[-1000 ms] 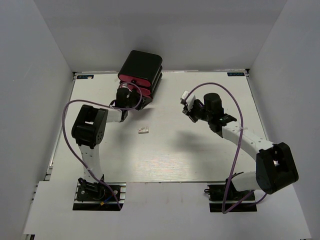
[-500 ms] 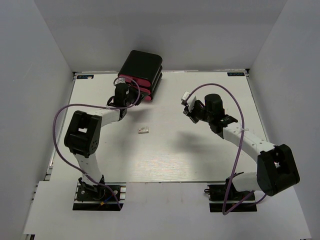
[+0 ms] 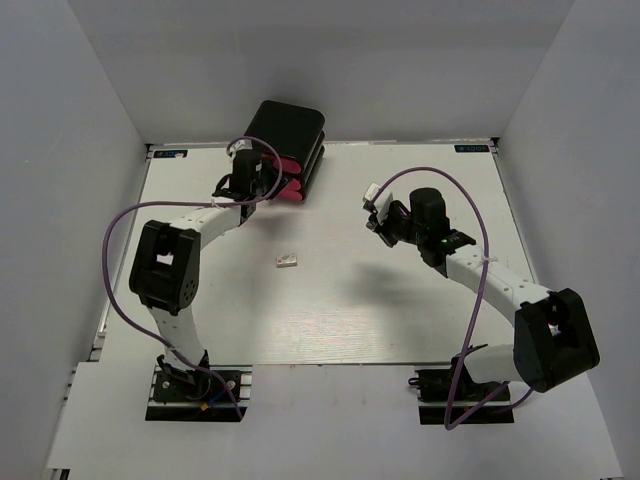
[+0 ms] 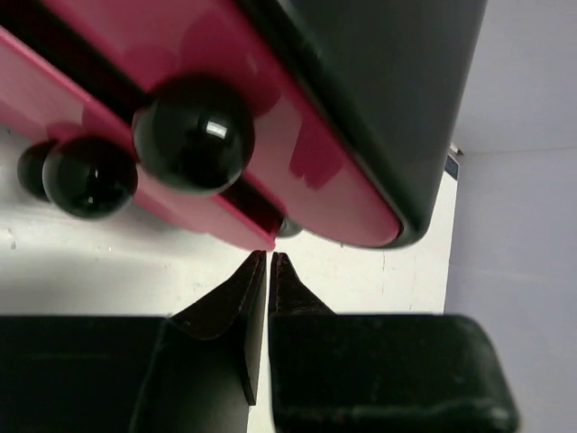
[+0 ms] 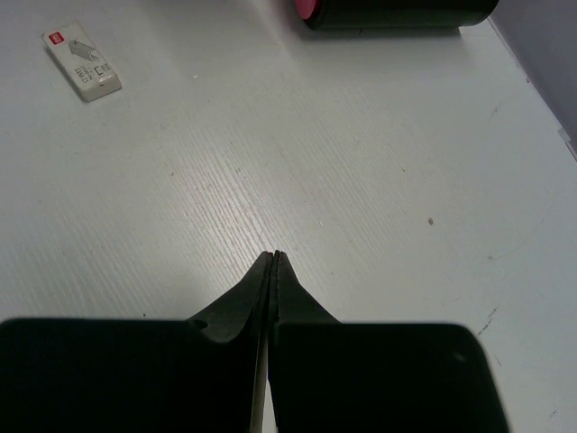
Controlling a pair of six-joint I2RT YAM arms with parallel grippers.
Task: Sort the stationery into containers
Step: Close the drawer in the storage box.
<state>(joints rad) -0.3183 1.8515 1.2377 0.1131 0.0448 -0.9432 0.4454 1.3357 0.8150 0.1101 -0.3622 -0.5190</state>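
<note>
Eraser lies on white table between grey walls.

This looks like a robotics lab test cell: a white desk closed in by plain grey walls, the left arm and right arm bolted to metal base rails at its near edge, with purple cables hanging loose.

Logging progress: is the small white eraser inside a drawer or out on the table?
Out. The small white rectangular eraser lies bare on the white table, apart from the rounded black drawer box.
</note>
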